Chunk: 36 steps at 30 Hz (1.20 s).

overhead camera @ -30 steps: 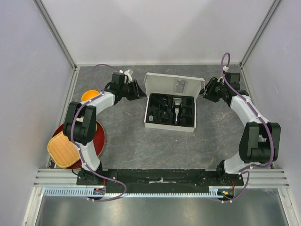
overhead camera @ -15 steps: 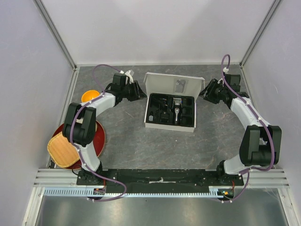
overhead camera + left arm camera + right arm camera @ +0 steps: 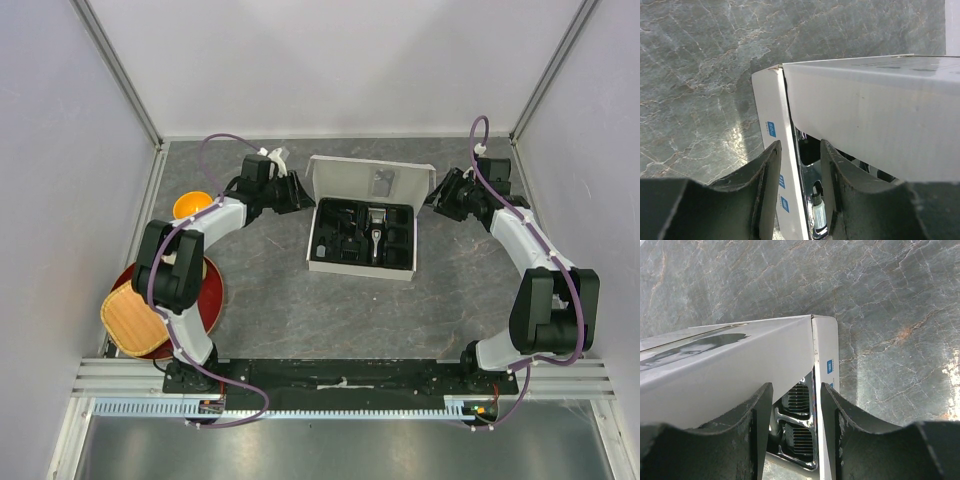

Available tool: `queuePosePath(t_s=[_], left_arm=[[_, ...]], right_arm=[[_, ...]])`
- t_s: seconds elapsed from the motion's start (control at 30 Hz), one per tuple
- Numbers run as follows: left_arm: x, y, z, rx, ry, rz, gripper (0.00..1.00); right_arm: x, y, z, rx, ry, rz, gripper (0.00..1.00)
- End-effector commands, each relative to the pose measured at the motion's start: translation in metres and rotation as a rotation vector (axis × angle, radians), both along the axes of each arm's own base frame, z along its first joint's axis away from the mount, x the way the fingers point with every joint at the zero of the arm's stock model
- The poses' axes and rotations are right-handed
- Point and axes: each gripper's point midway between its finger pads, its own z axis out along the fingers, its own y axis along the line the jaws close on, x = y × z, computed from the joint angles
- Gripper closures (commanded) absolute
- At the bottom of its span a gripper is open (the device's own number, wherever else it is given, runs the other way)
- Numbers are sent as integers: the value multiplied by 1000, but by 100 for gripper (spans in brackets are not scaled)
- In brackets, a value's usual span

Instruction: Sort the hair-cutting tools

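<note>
Moved since the prior frame: left arm (image 3: 215, 213), its jaws a little nearer the left end of the white cardboard box (image 3: 360, 268); right arm (image 3: 510, 225) not visibly moved. Box, tray and contents unchanged.

1. White cardboard box, middle of the desk (image 3: 300, 310), lid (image 3: 372, 178) raised at the far side. Holds a black tray (image 3: 345, 252).
2. Hair clipper (image 3: 375, 230), black and silver, lying in the tray's centre compartment, silver end toward the lid.
3. Guard combs (image 3: 799, 396), black and ribbed, seated in the tray's right-end compartments, seen in the right wrist view under the lid's edge. From overhead they merge with the dark tray and the count cannot be told.
4. Left jaws: apart, at the box's left corner. In the left wrist view the box's end wall (image 3: 775, 150), white with blue labels, stands between the two fingers (image 3: 765, 190). Contact cannot be told.
5. Right jaws: apart, at the box's right corner. The end wall (image 3: 825, 355) and a strip of tray show between the fingers (image 3: 757, 430). Contact cannot be told.
6. Orange bowl (image 3: 190, 204), left of the box, beside the left arm.
7. Round red plate (image 3: 208, 300), near left, bearing a wooden board (image 3: 133, 318).
</note>
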Motion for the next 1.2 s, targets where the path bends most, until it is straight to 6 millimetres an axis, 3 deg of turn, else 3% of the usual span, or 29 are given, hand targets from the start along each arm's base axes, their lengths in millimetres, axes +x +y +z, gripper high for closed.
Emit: queuePosePath(t_s=[0.0, 0.3, 0.6, 0.8, 0.97, 1.17], left_arm=[[7, -20, 25, -25, -107, -83, 55], [6, -8, 3, 43, -73, -24, 56], [9, 0, -12, 92, -64, -3, 55], [21, 1, -11, 107, -80, 18, 55], [30, 7, -7, 140, -85, 52, 56], [32, -1, 12, 100, -126, 17, 55]], right_arm=[[-1, 0, 9, -22, -35, 13, 49], [-4, -2, 0, -33, -13, 3, 49], [-2, -22, -1, -105, -16, -93, 49], [22, -35, 18, -133, -70, -174, 49], [43, -29, 35, -91, -117, -171, 49], [38, -17, 29, -47, -91, -114, 53]])
